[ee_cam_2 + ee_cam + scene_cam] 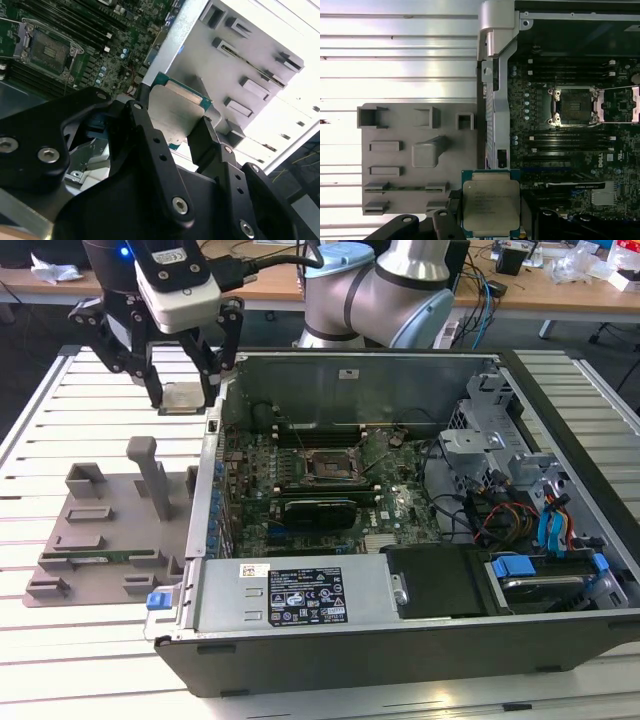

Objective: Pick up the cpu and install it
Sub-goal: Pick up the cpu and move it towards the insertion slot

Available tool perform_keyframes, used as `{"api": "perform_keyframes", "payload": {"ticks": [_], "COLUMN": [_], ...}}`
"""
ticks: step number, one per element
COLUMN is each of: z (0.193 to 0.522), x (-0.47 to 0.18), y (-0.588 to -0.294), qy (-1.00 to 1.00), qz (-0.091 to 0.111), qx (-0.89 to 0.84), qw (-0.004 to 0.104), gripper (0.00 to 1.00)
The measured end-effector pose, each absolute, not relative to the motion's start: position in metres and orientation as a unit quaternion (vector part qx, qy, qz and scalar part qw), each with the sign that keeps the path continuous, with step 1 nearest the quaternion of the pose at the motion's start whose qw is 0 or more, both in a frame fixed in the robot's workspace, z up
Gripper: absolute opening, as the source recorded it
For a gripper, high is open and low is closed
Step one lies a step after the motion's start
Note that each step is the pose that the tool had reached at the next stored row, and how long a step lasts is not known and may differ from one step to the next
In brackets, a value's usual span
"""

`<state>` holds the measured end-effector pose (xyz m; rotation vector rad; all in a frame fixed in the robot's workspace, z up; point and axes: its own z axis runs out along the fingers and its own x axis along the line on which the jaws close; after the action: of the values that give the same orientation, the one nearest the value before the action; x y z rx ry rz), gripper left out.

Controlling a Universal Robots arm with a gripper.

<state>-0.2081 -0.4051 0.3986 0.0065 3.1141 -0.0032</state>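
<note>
Nearest me lay the open computer case (350,665), its motherboard socket (325,468) bare, frame flipped open. On the exterior view's left, the grey tray (110,510) sat on the slatted table (60,670). Farther back the gripper (185,392) hung beside the case's far corner, fingers clamped on the cpu (183,399), held flat in the air, well apart from the socket.

Cpu (491,207) clamped between black fingers (447,227); grey tray (395,150) on slatted tabletop (395,50); motherboard socket (573,106) open.
</note>
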Motion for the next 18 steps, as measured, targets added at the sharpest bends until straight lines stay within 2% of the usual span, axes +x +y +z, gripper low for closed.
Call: {"api": "perform_keyframes", "payload": {"ticks": [18], "z": [0.392], "x": [-0.187], "y": [-0.405], "qy": [1.000], "qz": [-0.001], "qx": [0.002], "qw": [0.014], "gripper": [0.55]}}
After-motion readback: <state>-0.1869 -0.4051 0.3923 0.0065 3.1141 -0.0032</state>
